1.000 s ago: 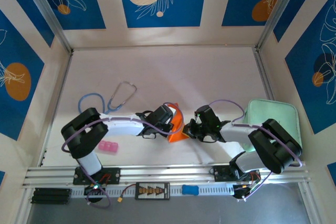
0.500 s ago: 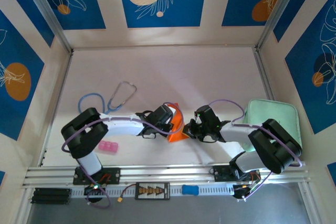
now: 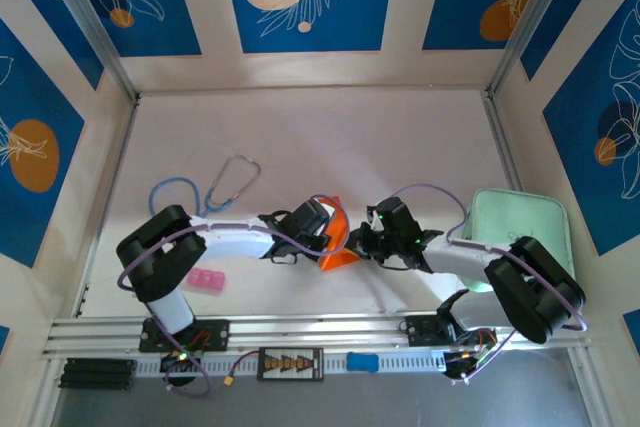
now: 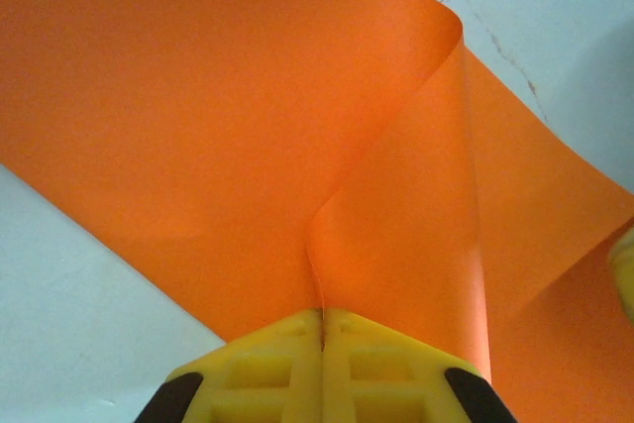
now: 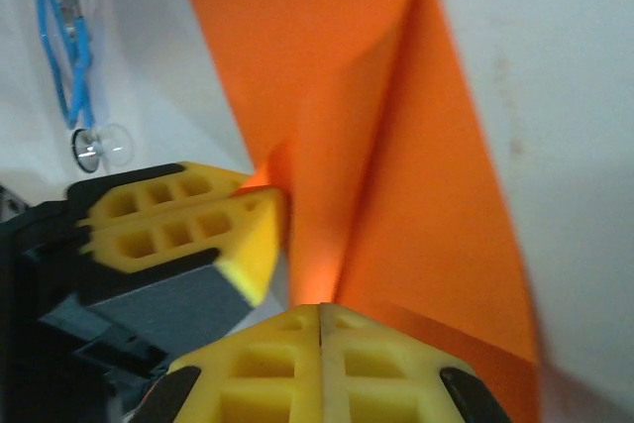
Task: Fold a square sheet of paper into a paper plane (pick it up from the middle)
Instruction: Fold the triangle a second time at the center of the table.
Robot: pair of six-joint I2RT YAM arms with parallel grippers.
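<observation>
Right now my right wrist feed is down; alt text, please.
The right gripper is pinched shut on the square sheet of paper, which rises bright orange in a loose fold. The left gripper clamps it at the frame's left; a blue stethoscope lies beyond.

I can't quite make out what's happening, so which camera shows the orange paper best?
The left wrist view: the orange paper spreads sharp across the frame, its raised fold pinched in the left gripper. The right wrist view shows it blurred; from the top, a small piece peeks out between the arms.
</observation>
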